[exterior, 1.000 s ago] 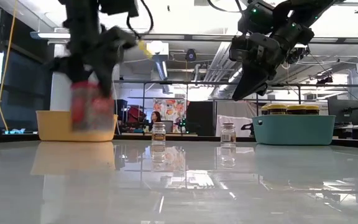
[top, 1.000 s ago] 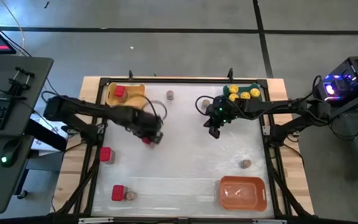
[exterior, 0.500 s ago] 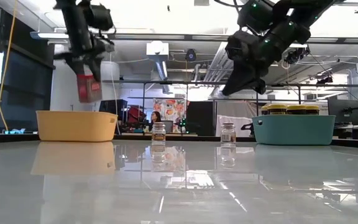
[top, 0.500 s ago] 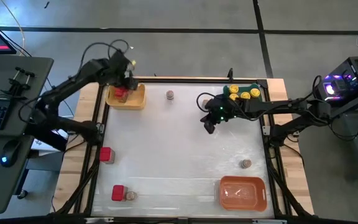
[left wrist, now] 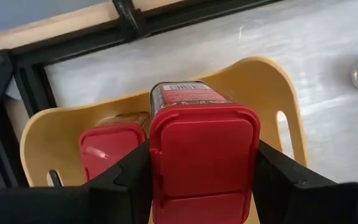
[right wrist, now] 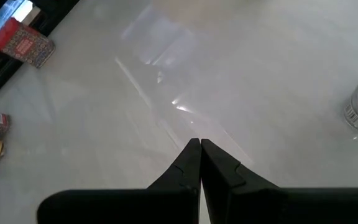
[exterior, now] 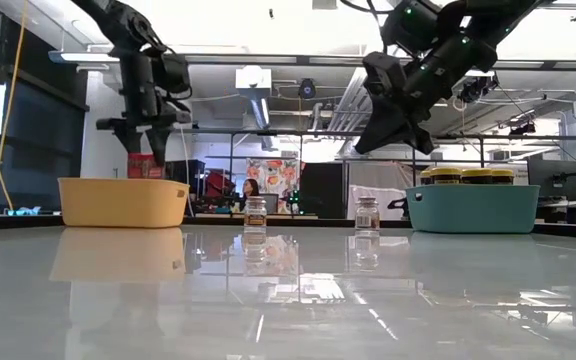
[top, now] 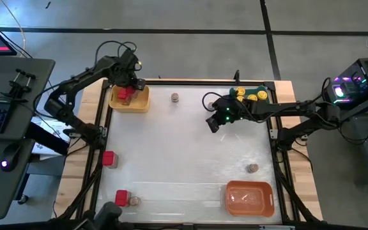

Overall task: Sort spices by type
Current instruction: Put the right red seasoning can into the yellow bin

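My left gripper [top: 128,88] hangs over the yellow tray [top: 140,102] at the table's far left, shut on a red boxy spice container [left wrist: 202,149]. A second red container [left wrist: 112,149] lies in the tray beside it. In the low view the held container [exterior: 146,166] dips behind the tray's rim [exterior: 123,190]. My right gripper [top: 213,124] is shut on nothing, raised over the table near the teal tray [top: 253,89] that holds yellow-lidded jars [top: 251,96]. My left gripper pinches the red container's two side walls [left wrist: 157,155] between its two fingers [left wrist: 120,183], just below the red flip lid. The fingers come from above, pointing steeply down. The container hangs upright, lid up, over the tray; whether its base touches the tray floor is hidden.
Two red containers [top: 109,159] [top: 121,197] stand near the left edge, a small grey-brown jar [top: 133,200] beside the nearer one. More small jars stand at the far middle [top: 174,98] and near right [top: 252,168]. An orange tray [top: 249,198] sits at the near right.
My left gripper has carried the red container from the table's left middle to the far left edge, over the yellow tray, and then lowered it until its base sits behind the rim. My right gripper has rolled about its wrist while staying in place, shut.
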{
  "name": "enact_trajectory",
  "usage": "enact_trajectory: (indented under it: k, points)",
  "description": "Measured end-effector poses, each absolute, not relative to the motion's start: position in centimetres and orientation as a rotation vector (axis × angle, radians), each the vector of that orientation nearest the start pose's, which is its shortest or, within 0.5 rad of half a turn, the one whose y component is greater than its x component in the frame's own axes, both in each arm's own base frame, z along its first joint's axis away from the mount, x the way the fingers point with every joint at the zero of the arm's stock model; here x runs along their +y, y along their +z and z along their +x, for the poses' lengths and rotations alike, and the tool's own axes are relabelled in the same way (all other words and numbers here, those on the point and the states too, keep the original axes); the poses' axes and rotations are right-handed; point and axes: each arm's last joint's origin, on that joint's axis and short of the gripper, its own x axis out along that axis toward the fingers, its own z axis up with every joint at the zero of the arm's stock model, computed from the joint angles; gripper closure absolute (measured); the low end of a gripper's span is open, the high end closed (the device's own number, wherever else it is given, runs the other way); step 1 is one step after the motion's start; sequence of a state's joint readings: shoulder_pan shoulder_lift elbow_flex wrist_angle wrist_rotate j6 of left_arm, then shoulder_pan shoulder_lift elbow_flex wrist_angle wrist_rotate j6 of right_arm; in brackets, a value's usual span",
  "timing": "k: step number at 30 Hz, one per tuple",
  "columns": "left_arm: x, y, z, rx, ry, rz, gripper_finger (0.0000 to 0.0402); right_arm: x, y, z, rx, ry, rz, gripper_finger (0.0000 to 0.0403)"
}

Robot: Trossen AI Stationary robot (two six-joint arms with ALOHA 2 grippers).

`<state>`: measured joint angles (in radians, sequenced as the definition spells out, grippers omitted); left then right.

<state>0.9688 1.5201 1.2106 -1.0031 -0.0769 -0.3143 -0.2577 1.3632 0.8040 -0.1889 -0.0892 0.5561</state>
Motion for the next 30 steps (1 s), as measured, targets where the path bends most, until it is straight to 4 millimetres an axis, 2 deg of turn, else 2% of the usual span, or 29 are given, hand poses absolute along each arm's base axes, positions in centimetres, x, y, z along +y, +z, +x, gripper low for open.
enact_trajectory:
  k: [7, 15, 22, 26, 30]
  points:
    - [23.8, 24.9, 15.6, 1.126, 1.141, -0.898, 0.0229, -6.7, 21.7, 26.7, 0.691, -0.324, 0.6, 0.0403]
    - [24.5, 23.1, 15.8, 1.193, 1.162, -0.95, 0.0228, -7.0, 21.7, 26.7, 0.696, -0.306, 0.563, 0.0403]
    - [25.2, 21.1, 16.2, 1.277, 1.156, -0.976, 0.0125, -7.2, 21.7, 26.6, 0.694, -0.311, 0.565, 0.0403]
    - [25.3, 20.8, 16.3, 1.292, 1.144, -0.969, 0.0109, -7.2, 21.7, 26.6, 0.694, -0.31, 0.57, 0.0403]
    - [25.1, 21.5, 16.1, 1.272, 1.143, -0.946, 0.0106, -7.2, 21.7, 26.6, 0.693, -0.313, 0.579, 0.0403]
